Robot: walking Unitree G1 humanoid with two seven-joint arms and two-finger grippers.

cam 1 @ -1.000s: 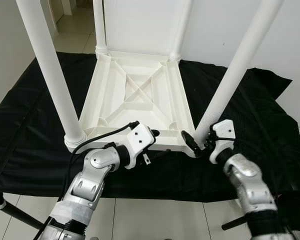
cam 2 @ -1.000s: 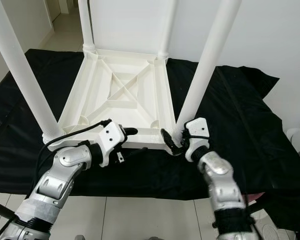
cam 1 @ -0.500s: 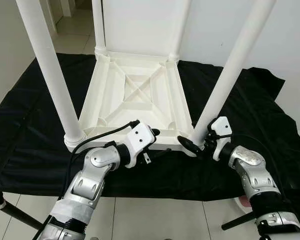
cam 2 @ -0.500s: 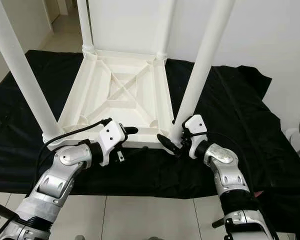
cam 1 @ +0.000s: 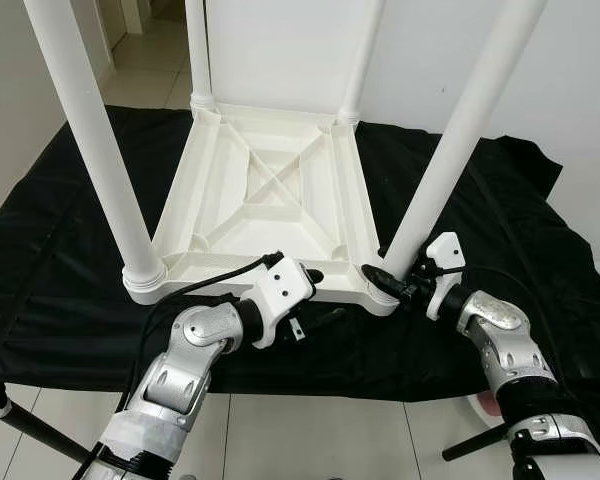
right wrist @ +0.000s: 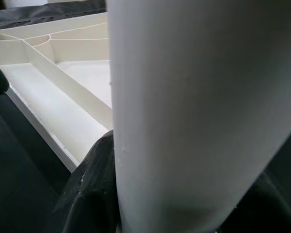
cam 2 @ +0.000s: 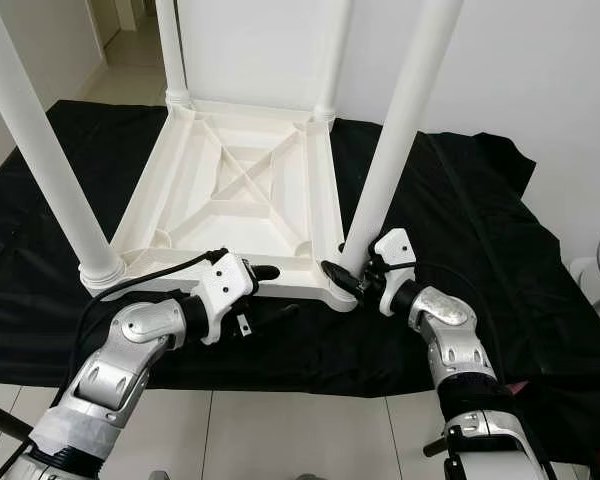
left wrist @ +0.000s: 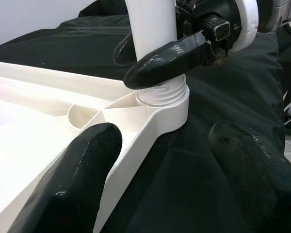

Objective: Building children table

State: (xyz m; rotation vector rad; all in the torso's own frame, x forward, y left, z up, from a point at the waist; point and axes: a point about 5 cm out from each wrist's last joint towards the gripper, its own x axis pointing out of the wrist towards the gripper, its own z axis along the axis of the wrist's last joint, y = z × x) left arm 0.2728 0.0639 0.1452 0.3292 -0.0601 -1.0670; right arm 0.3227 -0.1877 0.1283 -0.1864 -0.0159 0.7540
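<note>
The white plastic children's table [cam 1: 270,200] lies upside down on a black cloth [cam 1: 70,250], its four legs standing up. My right gripper [cam 1: 390,280] is shut on the near right leg [cam 1: 450,150] just above its threaded socket [left wrist: 166,99]. In the right wrist view that leg [right wrist: 199,111] sits between the black fingers [right wrist: 94,189]. My left gripper [cam 1: 320,297] is open at the table's near edge. In the left wrist view its fingers [left wrist: 87,165] straddle the rim beside that corner.
The near left leg [cam 1: 95,150] stands close to my left arm, and two far legs rise at the back [cam 1: 200,50]. The cloth hangs over the front edge above a tiled floor [cam 1: 310,440]. A white wall stands behind and to the right.
My right gripper has turned slightly at the base of the near right leg. My left gripper has shifted slightly at the near rim.
</note>
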